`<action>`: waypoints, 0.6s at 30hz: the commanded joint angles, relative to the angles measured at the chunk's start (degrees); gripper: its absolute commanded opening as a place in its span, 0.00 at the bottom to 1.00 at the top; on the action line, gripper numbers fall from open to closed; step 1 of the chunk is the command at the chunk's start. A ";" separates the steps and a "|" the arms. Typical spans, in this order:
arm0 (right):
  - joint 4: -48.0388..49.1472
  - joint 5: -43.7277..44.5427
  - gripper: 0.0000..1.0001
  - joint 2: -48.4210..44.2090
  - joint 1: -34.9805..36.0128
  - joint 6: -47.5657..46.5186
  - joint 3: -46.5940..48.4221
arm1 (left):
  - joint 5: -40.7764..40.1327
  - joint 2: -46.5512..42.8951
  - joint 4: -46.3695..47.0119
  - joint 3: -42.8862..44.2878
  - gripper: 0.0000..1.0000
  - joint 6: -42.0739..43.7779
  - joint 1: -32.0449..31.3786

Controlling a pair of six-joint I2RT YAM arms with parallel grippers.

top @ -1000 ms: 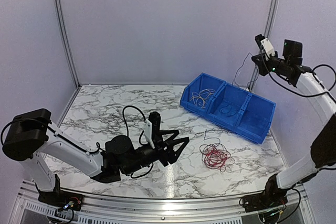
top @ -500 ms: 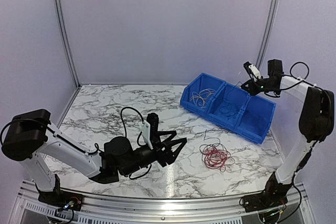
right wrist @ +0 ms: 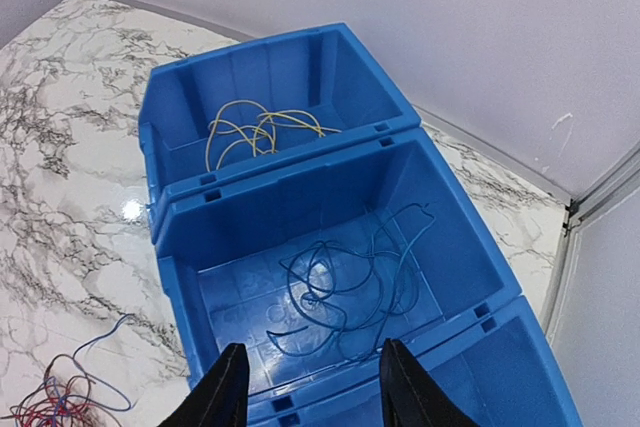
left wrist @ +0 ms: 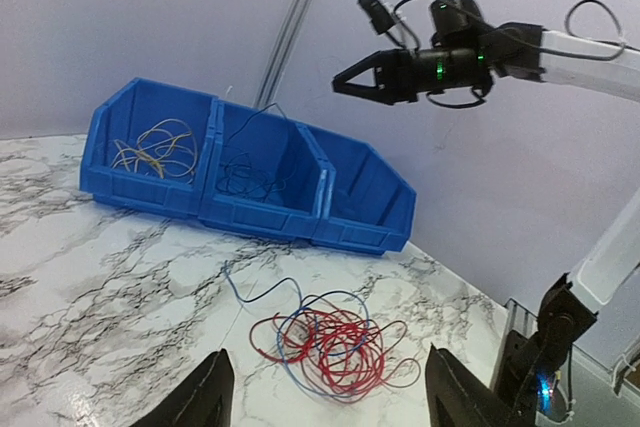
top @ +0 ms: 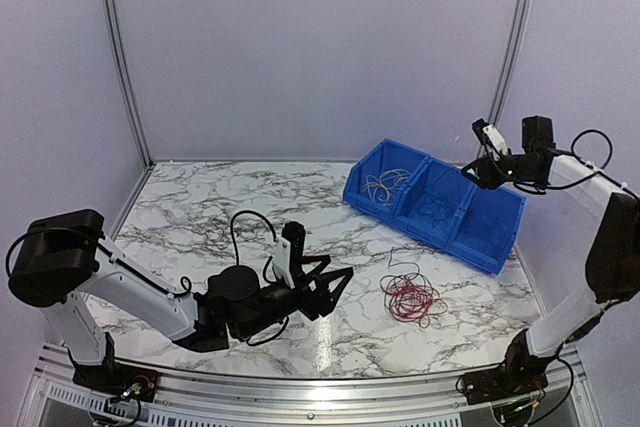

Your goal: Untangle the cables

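One marble tabletop (top: pixel 200 207) holds cables (top: pixel 410 299) between lilac walls (top: pixel 320 47).

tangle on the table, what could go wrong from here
1. Red and blue wires in the tangle loop through each other; pulling one could drag the whole bunch or tighten it.
2. The wires are very thin and lie flat on the table, so the open left gripper might pinch several, or none.
3. The right gripper hangs open over the bin, so nothing pins the bunch.
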 commanded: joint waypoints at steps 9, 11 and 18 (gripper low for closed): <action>-3.23 -2.55 0.32 -6.32 17.45 -8.14 -13.30 | -8.09 3.35 -18.32 5.18 0.68 -8.55 1.48; -6.04 -2.12 0.34 -3.72 19.92 -10.25 -12.74 | -6.47 3.85 -19.55 5.51 0.66 -10.39 1.90; -8.58 5.22 0.44 3.77 28.18 -15.71 -11.64 | -4.56 4.26 -20.48 4.87 0.66 -12.25 2.03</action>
